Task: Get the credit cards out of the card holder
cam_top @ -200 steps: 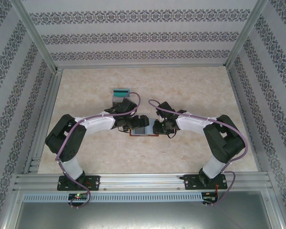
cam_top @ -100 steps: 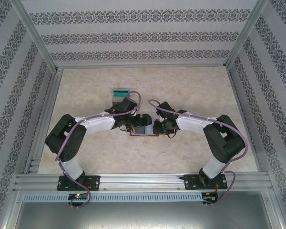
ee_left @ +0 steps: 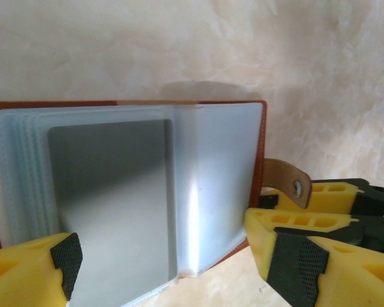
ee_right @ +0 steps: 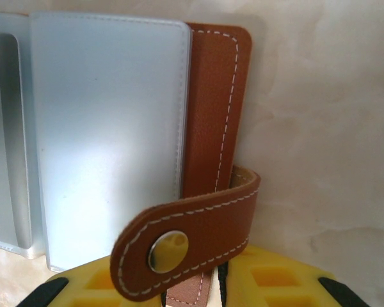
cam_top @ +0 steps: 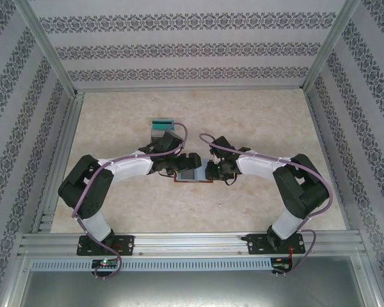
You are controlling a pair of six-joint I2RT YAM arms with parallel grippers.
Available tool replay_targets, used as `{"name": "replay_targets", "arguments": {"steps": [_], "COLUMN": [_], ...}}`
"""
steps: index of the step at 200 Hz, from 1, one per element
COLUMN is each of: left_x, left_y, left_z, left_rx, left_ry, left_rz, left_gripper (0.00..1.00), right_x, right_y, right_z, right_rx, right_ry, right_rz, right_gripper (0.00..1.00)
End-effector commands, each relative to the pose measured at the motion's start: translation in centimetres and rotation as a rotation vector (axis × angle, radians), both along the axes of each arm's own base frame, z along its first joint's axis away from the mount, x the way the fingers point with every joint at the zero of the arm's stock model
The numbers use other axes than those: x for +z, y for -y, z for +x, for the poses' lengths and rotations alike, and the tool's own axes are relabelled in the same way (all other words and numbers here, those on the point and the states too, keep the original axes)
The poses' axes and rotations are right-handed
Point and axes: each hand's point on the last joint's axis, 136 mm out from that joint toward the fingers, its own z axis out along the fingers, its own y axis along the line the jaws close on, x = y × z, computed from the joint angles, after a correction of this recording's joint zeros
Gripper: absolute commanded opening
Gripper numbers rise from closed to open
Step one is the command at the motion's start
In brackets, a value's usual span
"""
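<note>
Left arm's elbow [cam_top: 83, 182] has sagged slightly toward the left edge of the beige marbled counter [cam_top: 262, 115]. Brown leather folding card holder [cam_top: 192, 174] lies open, flat, mid-counter between both arms. Left fingers [ee_left: 19, 275] are released, spread wide over its grey-blue pockets. Right fingers [ee_right: 275, 284] are part open beneath its brown snap strap [ee_right: 185, 240]. 1 grey card [ee_left: 109, 204] sits pocketed.
</note>
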Motion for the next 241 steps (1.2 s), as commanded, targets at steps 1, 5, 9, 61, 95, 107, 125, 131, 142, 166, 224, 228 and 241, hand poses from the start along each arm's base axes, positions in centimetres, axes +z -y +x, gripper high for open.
{"name": "replay_targets", "arguments": {"steps": [1, 5, 9, 61, 95, 107, 125, 131, 142, 166, 224, 228, 241], "left_x": [-0.6, -0.7, -0.9, -0.9, -0.7, -0.9, -1.0, -0.8, -0.5, 0.2, -0.2, -0.3, -0.8], "left_y": [-0.7, -0.7, -0.8, -1.2, -1.4, -1.3, -1.4, -1.5, -1.4, -1.3, -1.5, -1.5, -1.4], "left_z": [-0.5, -0.5, -0.5, -0.6, -0.5, -0.6, -0.6, -0.5, -0.5, -0.4, -0.6, -0.6, -0.7], "left_rx": [0.009, 0.009, 0.010, 0.022, 0.027, 0.025, 0.032, 0.036, 0.035, 0.032, 0.034, 0.034, 0.030], "left_ry": [-0.015, -0.020, -0.021, -0.017, -0.006, -0.016, -0.015, -0.010, 0.002, 0.019, 0.009, 0.006, -0.010], "left_rz": [0.033, 0.037, 0.042, 0.052, 0.058, 0.058, 0.063, 0.062, 0.052, 0.038, 0.050, 0.050, 0.052], "left_gripper": [0.89, 0.89, 0.89, 0.89, 0.89, 0.89, 0.89, 0.89, 0.89, 0.89, 0.89, 0.89, 0.89], "right_x": [-0.4, -0.4, -0.4, -0.4, -0.5, -0.5, -0.6, -0.6, -0.6, -0.8, -0.9, -0.9, -0.9], "right_y": [0.0, 0.0, 0.0, 0.1, 0.0, 0.0, 0.0, 0.0, 0.0, 0.1, 0.0, 0.0, 0.0], "right_z": [-0.1, -0.2, -0.2, -0.2, -0.2, -0.2, -0.3, -0.3, -0.3, -0.5, -0.4, -0.4, -0.4], "right_rx": [-0.012, -0.011, -0.012, -0.012, -0.012, -0.011, -0.011, -0.012, -0.011, -0.010, -0.010, -0.010, -0.008], "right_ry": [-0.017, -0.019, -0.018, -0.019, -0.021, -0.022, -0.025, -0.026, -0.025, -0.030, -0.032, -0.032, -0.031], "right_rz": [0.007, 0.007, 0.007, 0.006, 0.007, 0.007, 0.006, 0.006, 0.005, 0.001, 0.002, 0.002, 0.002], "right_gripper": [0.30, 0.30, 0.30, 0.30, 0.30, 0.30, 0.30, 0.30, 0.30, 0.30, 0.30, 0.30, 0.30]}}
